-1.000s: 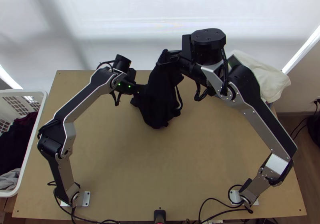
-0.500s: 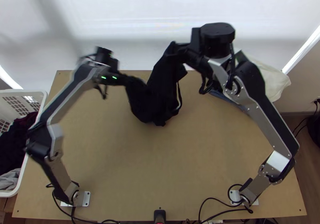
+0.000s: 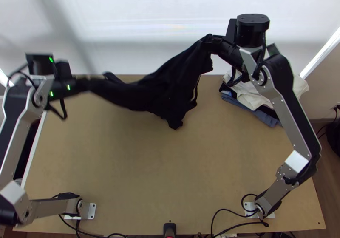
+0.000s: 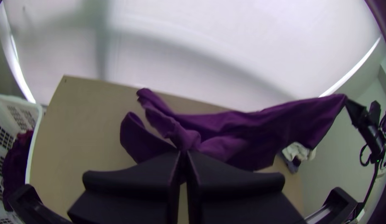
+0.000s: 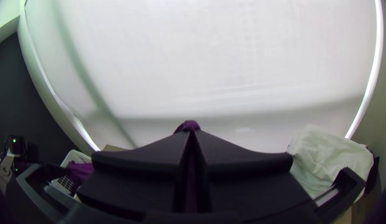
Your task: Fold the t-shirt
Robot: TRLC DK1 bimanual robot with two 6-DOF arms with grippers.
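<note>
**Spreading first, folding after**

We judge that the step in hand is opening out the black soft-cloth t-shirt (image 3: 168, 87), with no fold made in it. It is strung between our 2 grippers over the far part of the light wooden bench (image 3: 170, 174), bunched through its middle, with a loose lobe hanging towards the bench's centre and a flap near the far edge.

Our left pincer (image 4: 183, 154) is closed on the cloth, near the bench's far left corner in the top view. Our right pincer (image 3: 209, 41) is closed on it too, raised at the far edge, right of its middle. Which part of the garment each holds, we cannot tell.

The next move, as we see it, calls for drawing the 2 held points apart until the middle flattens, then laying the cloth down square to the near edge. If we lower it while it is bunched, the lobe could end up trapped underneath.

The pile of cream and blue cloths (image 3: 255, 97) sits at the far right corner; we should keep the hem clear of it. The white plastic basket (image 4: 35, 135) stands beside the left edge.
</note>
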